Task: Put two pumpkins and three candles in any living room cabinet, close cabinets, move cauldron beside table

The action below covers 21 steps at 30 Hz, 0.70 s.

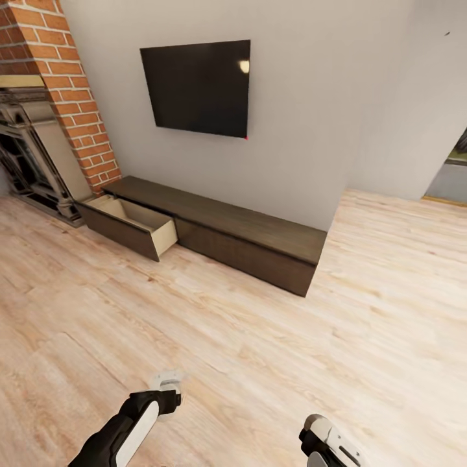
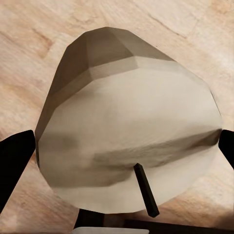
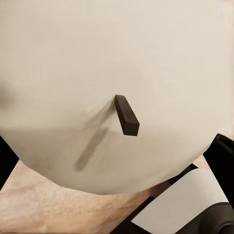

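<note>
**Carrying two candles toward the open drawer**

I am holding one candle [image 2: 126, 131] in the left gripper [image 2: 117, 151], fingers closed against its sides; the right gripper [image 3: 112, 161] is clamping another candle [image 3: 107, 73]. Both look rigid, light, probably slick, so side grips suit. The cabinet [image 1: 259, 237] is ahead, its fireplace-end drawer [image 1: 133, 224] standing open.

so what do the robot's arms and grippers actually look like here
Both arms are glossy black with white panels along the top. The left arm shows a long rounded white panel; the right arm ends in a white rounded cap over black housing. The gripper fingers are plain black. No cables or markings show.
</note>
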Tool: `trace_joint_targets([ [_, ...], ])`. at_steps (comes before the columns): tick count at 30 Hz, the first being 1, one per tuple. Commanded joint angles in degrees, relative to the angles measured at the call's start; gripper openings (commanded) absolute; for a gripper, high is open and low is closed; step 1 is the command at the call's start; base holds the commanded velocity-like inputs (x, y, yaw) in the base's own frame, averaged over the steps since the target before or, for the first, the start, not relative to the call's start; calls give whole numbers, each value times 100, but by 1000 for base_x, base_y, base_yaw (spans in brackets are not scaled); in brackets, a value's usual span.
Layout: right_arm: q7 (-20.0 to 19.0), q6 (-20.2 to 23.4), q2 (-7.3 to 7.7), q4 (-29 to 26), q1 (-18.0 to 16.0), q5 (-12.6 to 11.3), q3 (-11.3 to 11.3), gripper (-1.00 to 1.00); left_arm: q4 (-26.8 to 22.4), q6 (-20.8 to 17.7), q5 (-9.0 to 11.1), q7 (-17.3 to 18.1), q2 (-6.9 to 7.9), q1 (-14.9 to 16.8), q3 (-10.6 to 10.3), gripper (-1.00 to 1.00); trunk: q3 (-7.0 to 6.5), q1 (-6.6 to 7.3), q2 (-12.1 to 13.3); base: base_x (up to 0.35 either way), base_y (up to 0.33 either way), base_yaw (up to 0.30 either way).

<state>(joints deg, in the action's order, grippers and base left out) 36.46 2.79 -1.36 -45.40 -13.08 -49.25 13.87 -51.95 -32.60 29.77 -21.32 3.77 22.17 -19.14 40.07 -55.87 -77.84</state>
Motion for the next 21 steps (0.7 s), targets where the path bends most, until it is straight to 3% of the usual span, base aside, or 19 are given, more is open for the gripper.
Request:
trace_joint_targets([
  [1,39,29,3,-13,-2,-3,11,-100,-8,-10,54,-57,9,6,-28,-100,5,0,-3,0,0,286],
  [21,36,1,-5,-13,-2,11,26,-100,-8,-10,51,-57,9,6,-28,-100,5,0,-3,0,0,288],
])
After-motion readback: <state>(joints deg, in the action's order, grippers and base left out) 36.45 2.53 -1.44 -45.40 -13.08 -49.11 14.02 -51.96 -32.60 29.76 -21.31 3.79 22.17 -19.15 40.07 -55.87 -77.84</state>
